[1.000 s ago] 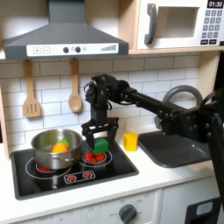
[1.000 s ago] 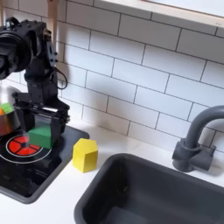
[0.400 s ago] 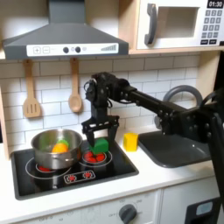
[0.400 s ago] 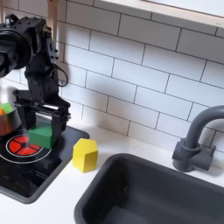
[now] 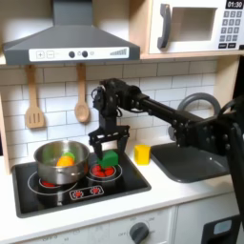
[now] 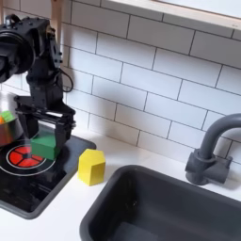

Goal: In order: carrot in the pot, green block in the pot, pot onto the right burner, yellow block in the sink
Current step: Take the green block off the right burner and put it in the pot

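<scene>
A black robot arm reaches down over a toy kitchen, its gripper point(image 5: 105, 149) lowered on the green block point(image 5: 111, 157), which sits at the right burner point(image 5: 104, 172) of the black cooktop point(image 5: 81, 191). In the second exterior view the block point(image 6: 43, 147) lies between the two dark fingers point(image 6: 62, 138), which stand spread on either side of it; whether they actually touch its faces cannot be told. The block is a bright, matte cube with crisp edges, set above the burner's red glowing rings point(image 6: 25, 158). Just to the first exterior view's left, the pot point(image 5: 61, 162), a round, shiny silver saucepan with low straight walls, stands on the other burner with the orange carrot point(image 5: 64, 161) lying inside it. The yellow block point(image 5: 142, 153), a small smooth five-sided prism, rests on the pale counter point(image 5: 181, 195) between cooktop and sink point(image 5: 189, 162), a dark grey basin with rounded corners. The first exterior view takes in the wider room: wooden utensils point(image 5: 34, 100) hanging on white tile, a grey range hood point(image 5: 71, 40) and a microwave point(image 5: 191, 26) above. The second exterior view comes closer, showing the yellow block point(image 6: 91, 166) near the cooktop's edge, the basin's deep dark hollow point(image 6: 179, 212), and the dark curved faucet point(image 6: 211, 148) rising behind it.
</scene>
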